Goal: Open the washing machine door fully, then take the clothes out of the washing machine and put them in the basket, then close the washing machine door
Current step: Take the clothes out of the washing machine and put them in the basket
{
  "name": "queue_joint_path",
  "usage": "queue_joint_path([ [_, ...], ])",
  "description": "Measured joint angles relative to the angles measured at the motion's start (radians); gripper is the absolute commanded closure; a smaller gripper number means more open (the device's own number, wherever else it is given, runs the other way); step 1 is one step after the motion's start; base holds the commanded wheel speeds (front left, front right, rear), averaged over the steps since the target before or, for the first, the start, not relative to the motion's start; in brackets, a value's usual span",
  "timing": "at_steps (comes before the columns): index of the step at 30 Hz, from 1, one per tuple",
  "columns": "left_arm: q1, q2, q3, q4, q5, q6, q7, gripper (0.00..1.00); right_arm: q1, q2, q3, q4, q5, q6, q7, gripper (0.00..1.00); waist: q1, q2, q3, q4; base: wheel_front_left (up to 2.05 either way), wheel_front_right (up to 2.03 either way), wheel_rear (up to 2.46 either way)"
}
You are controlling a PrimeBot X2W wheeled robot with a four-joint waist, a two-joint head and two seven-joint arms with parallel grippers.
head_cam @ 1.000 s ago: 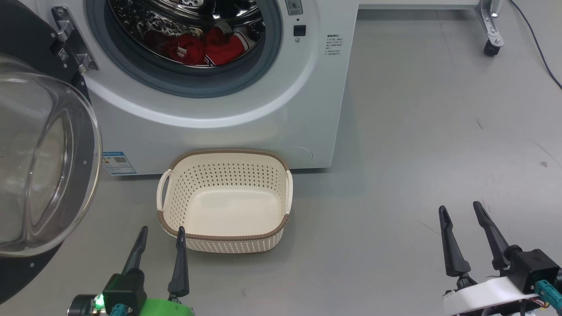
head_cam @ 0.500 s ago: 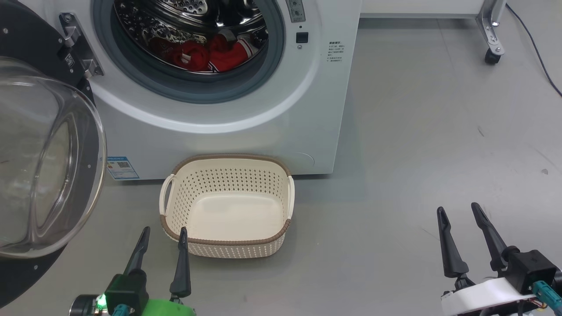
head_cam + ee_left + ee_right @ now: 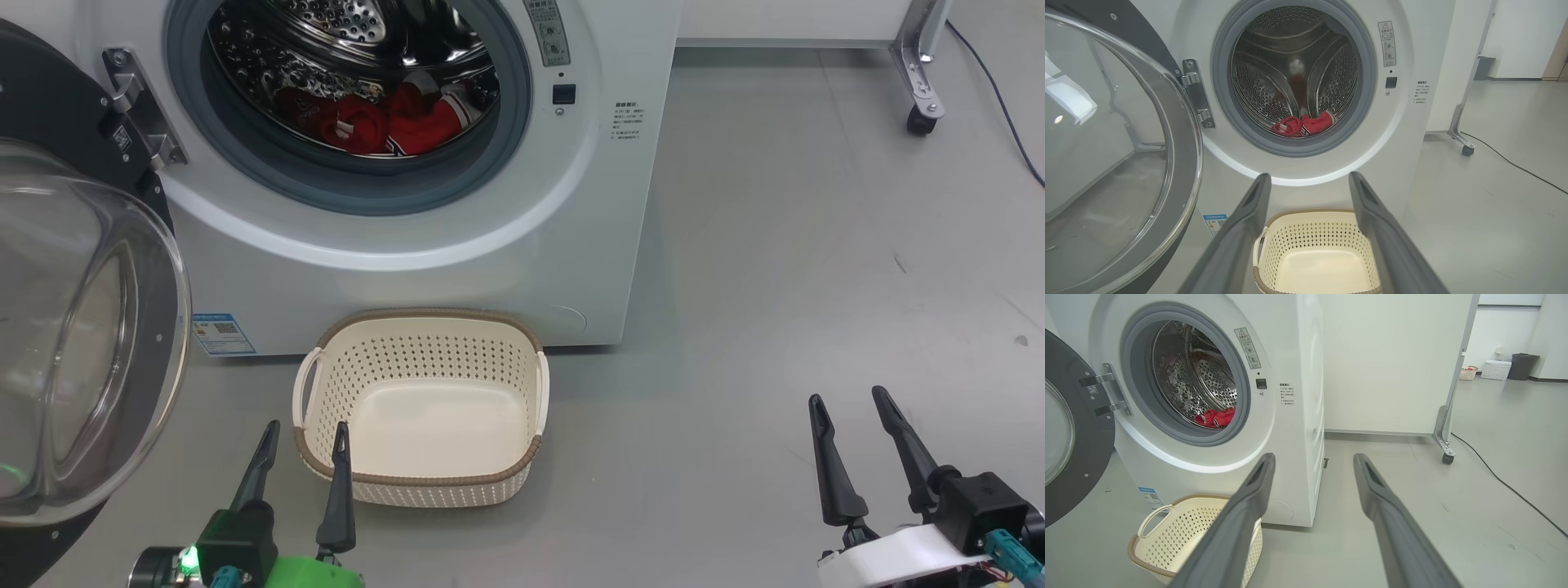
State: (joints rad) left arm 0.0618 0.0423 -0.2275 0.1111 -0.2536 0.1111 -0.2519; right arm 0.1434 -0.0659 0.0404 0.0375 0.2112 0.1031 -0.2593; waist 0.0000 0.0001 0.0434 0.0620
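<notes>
Both jaws apart, empty: left gripper point(image 3: 307, 426) and right gripper point(image 3: 847, 395) hover low before the washing machine point(image 3: 490, 261); clothes point(image 3: 392, 122) in its drum point(image 3: 343, 33), basket point(image 3: 424, 314) on grey floor point(image 3: 775, 245) at its foot, door point(image 3: 49, 106) swung open

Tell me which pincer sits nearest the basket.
The left pincer: its tips reach the basket's near rim; the right pincer hovers far off to the side.

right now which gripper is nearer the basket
Left. The left gripper sits at the near left corner of the basket, one finger overlapping its rim in the head view. The right gripper is well off to the basket's right, over the floor.
</notes>
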Motion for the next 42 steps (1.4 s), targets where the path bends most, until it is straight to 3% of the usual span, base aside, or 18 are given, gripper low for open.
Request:
queue_joint_path([
  [21, -0.001, 0.000, 0.001, -0.012, 0.000, 0.003, 0.000, 0.00, 0.008, 0.001, -0.001, 0.001, -0.002, 0.001, 0.000, 0.00, 0.0000, 0.0000, 0.014, 0.009, 1.02, -1.02, 0.00],
  [42, -0.002, 0.000, 0.000, -0.010, 0.000, 0.007, 0.000, 0.00, 0.008, 0.001, -0.001, 0.008, -0.003, 0.002, 0.000, 0.00, 0.0000, 0.0000, 0.014, 0.015, 0.25, -0.25, 0.00],
])
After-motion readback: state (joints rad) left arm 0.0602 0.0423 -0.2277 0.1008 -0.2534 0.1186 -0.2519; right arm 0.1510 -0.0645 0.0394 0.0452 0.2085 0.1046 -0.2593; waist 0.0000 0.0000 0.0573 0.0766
